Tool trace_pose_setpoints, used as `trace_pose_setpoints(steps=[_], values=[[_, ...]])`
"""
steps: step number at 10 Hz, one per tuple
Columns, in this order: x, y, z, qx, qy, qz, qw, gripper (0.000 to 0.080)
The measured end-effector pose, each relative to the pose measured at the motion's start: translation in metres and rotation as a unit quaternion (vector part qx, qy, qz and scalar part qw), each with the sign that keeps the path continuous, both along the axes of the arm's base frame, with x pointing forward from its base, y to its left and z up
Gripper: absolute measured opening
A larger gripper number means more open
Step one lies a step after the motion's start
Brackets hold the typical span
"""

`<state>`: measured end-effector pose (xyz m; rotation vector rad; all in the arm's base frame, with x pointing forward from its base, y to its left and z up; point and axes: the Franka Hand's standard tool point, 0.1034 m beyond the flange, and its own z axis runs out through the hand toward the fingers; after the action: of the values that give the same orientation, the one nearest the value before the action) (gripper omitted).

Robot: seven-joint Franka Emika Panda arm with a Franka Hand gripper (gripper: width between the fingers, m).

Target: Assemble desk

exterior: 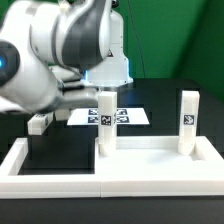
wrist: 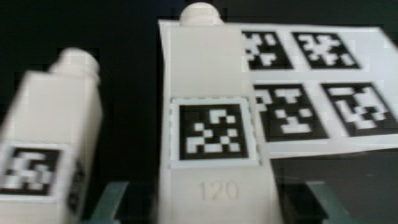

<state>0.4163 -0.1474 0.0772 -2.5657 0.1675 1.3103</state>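
- The desk top is lying on the black counter, toward the exterior view's right, butting against the white border bars.
- Two legs are standing upright on it, well apart, each showing a square tag. They are the leg near the exterior view's middle and the far leg on its right.
- The hand is gripping a separate leg near its upper end, a finger on each side, so I am reading it as clamped on that leg.
- By my judgement the job is sitting at about the halfway mark. Two legs are looking seated and the held leg is being carried. One more is waiting to go in.
- A loose block is lying on the counter toward the exterior view's left and is possibly a third leg. The arm is covering part of it, so I cannot tell. A fourth leg is showing in the hand.
- The joints where the legs meet the desk top are lying outside the wrist view and are too small in the exterior view, so how deeply either leg is sitting cannot be told.
- The marker board is lying behind the legs, partly blocked by them.
- The fingertips are running off the wrist view's edge.
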Motion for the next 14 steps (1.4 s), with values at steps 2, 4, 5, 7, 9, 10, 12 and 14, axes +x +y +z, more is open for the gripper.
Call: trace_pose_setpoints(steps=[2, 4, 5, 7, 9, 10, 12, 14], values=[[0.013, 0.001, 0.042, 0.003, -0.023, 0.0, 1.0, 0.029], [0.022, 0.001, 0.05, -0.015, -0.103, 0.0, 0.995, 0.029], [0.024, 0.0, 0.05, -0.022, -0.129, -0.003, 0.991, 0.029], [0.038, 0.004, 0.059, -0.04, -0.204, -0.001, 0.978, 0.029], [0.083, 0.004, 0.106, -0.046, -0.269, -0.006, 0.962, 0.029], [0.103, 0.003, 0.121, -0.053, -0.294, 0.004, 0.954, 0.029], [0.105, 0.001, 0.116, -0.066, -0.352, -0.001, 0.934, 0.029], [0.112, -0.004, 0.117, -0.087, -0.415, -0.008, 0.906, 0.029]])
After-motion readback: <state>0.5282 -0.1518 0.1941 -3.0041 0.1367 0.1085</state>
